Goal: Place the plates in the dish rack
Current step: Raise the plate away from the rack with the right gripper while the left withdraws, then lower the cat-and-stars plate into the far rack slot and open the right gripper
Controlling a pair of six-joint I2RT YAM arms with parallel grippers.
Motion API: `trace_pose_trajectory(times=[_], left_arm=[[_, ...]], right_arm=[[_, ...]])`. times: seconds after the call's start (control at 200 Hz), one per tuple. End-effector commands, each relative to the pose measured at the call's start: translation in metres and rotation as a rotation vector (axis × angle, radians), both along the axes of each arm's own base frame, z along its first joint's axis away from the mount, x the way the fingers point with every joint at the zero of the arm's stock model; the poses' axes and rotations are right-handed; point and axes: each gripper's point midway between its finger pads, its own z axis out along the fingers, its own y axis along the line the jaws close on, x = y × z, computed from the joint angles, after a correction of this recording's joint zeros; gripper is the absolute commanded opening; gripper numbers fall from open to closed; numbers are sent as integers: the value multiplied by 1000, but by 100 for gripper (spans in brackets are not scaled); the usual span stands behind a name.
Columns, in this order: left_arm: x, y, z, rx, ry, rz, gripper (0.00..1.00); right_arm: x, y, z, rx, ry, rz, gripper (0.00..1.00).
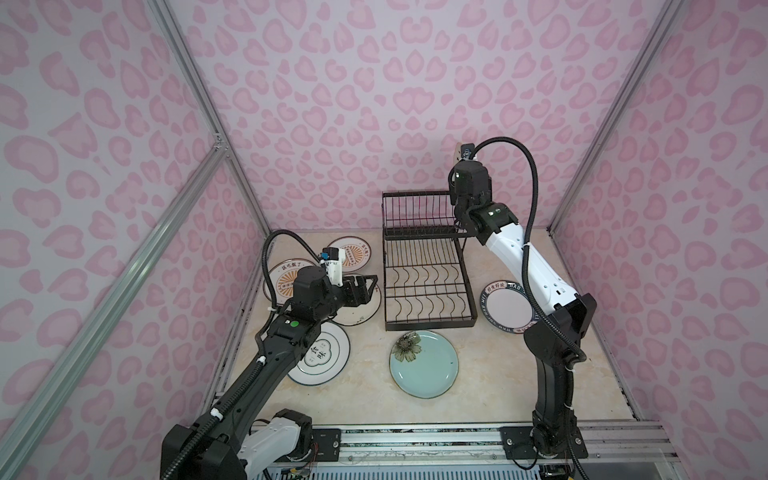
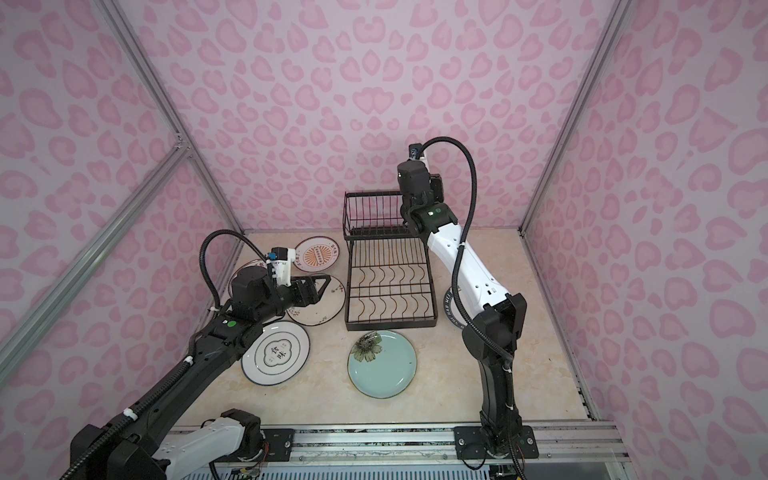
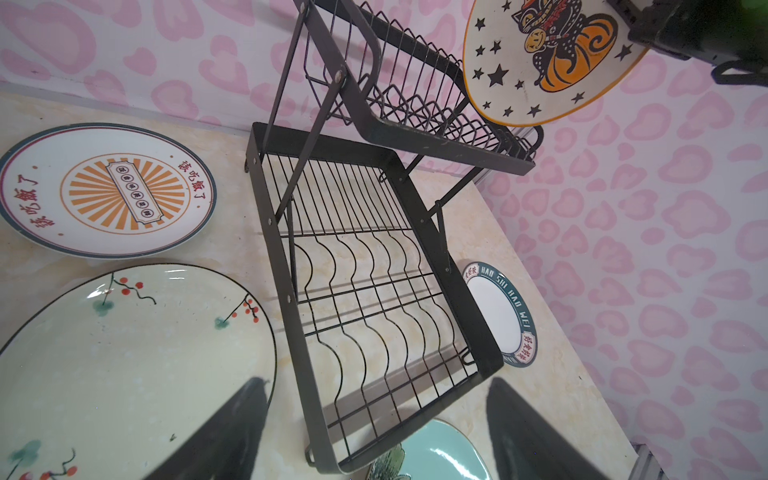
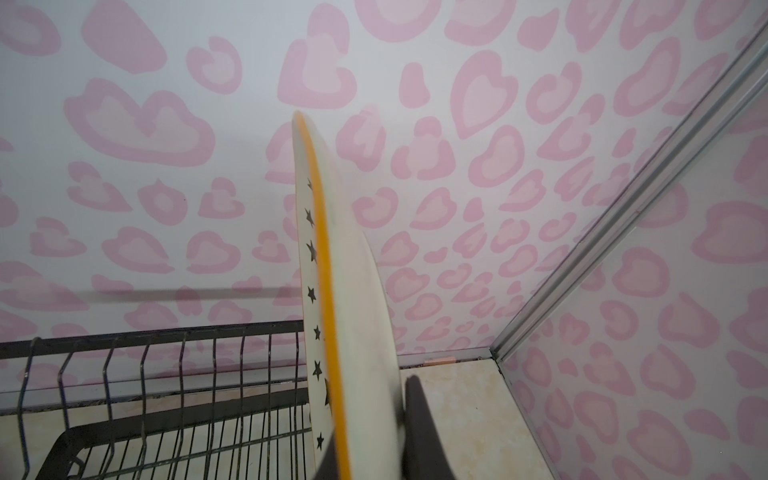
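The star-and-cat plate (image 3: 540,62) stands on edge, printed face toward 9 o'clock, grasped by the right pincer (image 4: 374,436) at the 1 o'clock corner of the dish rack (image 1: 432,325). At the rack's 4 o'clock the navy-rimmed plate (image 3: 498,316) lies on the bench (image 1: 498,374), lettered "HAO SHI HAO WEI". The left pincer (image 1: 374,287) hangs released over the cream branch plate (image 3: 124,353).

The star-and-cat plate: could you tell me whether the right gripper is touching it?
Touching. The right wrist view shows the right gripper pinching the rim of the star-and-cat plate between its fingers.
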Motion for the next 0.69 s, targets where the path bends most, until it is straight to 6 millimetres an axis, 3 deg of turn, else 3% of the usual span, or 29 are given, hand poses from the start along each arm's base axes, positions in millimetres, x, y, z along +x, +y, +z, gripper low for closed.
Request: trace_pose_trajectory(times=[0.0, 0.69], left_arm=[[0, 1, 3, 12, -14, -1, 85], [-3, 7, 3, 23, -20, 15, 85]], right_arm=[[3, 0, 19, 28, -88, -32, 0], [1, 17, -11, -16, -29, -37, 0]])
